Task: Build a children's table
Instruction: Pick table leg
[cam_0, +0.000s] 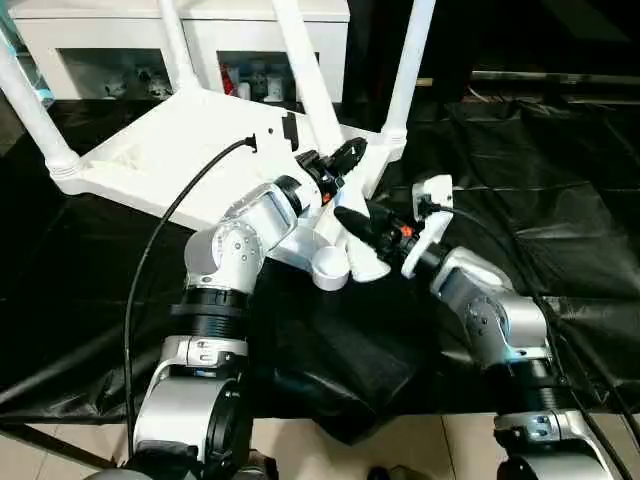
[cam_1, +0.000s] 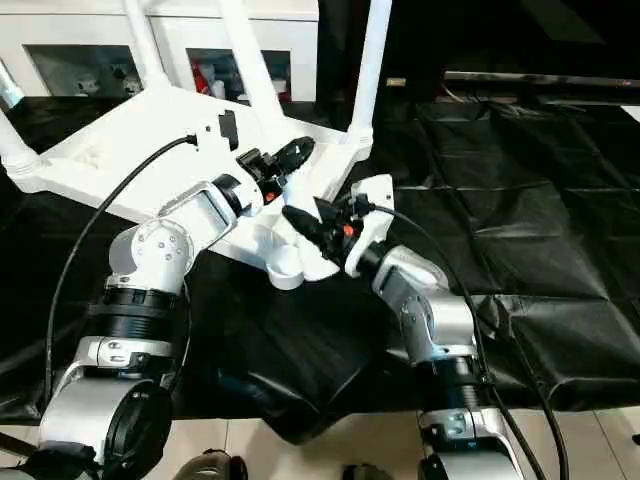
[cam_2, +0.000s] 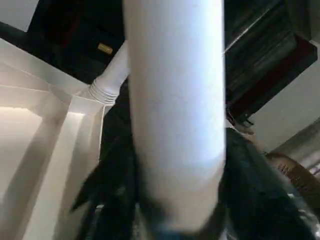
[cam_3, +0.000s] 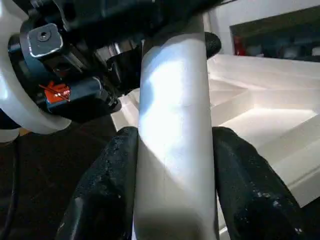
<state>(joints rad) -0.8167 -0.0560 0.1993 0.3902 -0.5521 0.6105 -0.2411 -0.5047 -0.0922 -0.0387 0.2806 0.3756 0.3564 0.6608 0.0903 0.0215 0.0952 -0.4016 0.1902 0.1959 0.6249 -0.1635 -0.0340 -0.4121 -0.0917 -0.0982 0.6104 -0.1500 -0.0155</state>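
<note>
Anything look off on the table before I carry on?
Yes: the fourth leg leans at a slant, held by the right gripper, with the left closing on it, beside an empty corner socket; the other three legs stand in their sockets on the upturned tabletop.

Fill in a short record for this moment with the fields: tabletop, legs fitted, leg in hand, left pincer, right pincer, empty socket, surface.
tabletop: white tabletop lying underside up, tilted
legs fitted: three legs standing up from corner sockets
leg in hand: fourth leg, held by the right pincer
left pincer: left pincer closing on the fourth leg
right pincer: right pincer shut on the fourth leg
empty socket: round corner socket at the near corner
surface: black sheet
</note>
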